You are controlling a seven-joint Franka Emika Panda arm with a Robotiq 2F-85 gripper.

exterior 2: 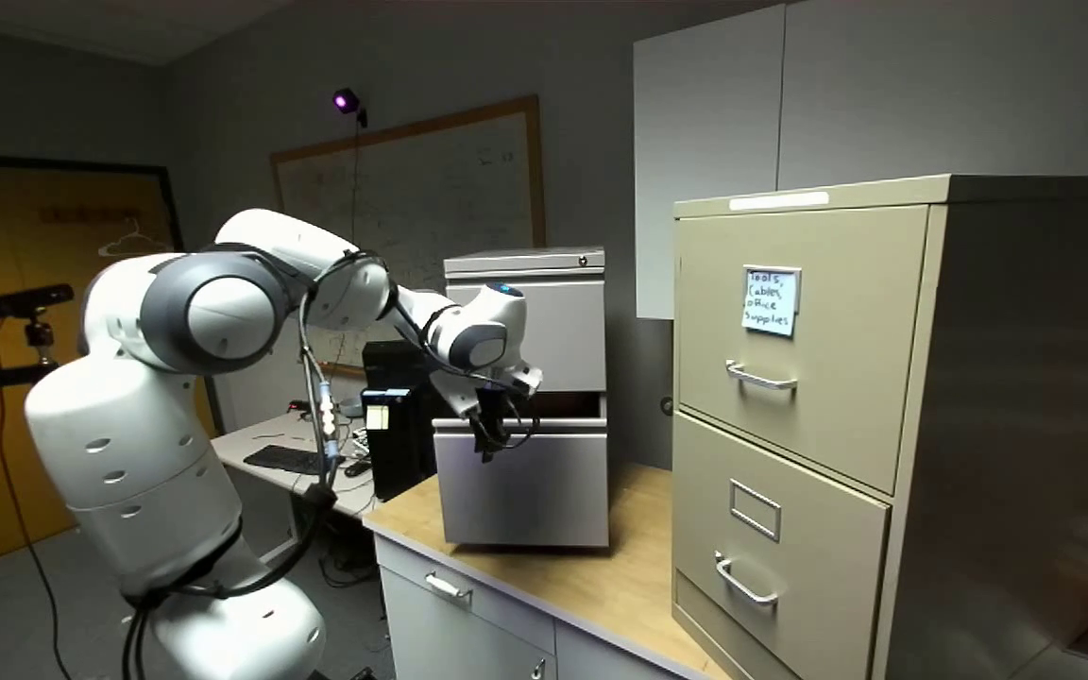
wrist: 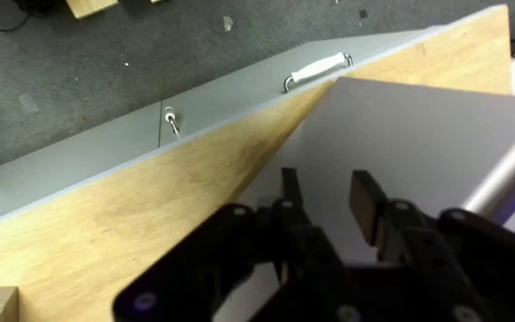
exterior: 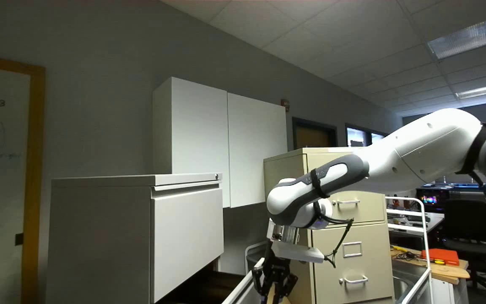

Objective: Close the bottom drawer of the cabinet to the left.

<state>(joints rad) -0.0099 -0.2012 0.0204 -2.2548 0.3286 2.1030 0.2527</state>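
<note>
The cabinet is pale grey-white; it stands at the left in an exterior view [exterior: 99,236] and near the middle in an exterior view [exterior 2: 525,261]. Its upper drawer is shut. The bottom drawer [exterior 2: 530,496] is pulled out, with a dark gap above it; only its white top edge [exterior: 243,288] shows in an exterior view. In the wrist view, the drawer front [wrist: 409,129] lies behind the fingers. My gripper [exterior: 273,294], also seen in an exterior view [exterior 2: 487,446] and in the wrist view [wrist: 325,175], is open and empty in front of the drawer's upper part. I cannot tell whether it touches.
The cabinet stands on a wooden counter [wrist: 119,223] with grey doors and white handles below. A beige filing cabinet [exterior 2: 790,321] stands to the right in both exterior views. White cupboards [exterior: 201,135] hang on the wall. A desk with a keyboard [exterior 2: 284,460] is behind.
</note>
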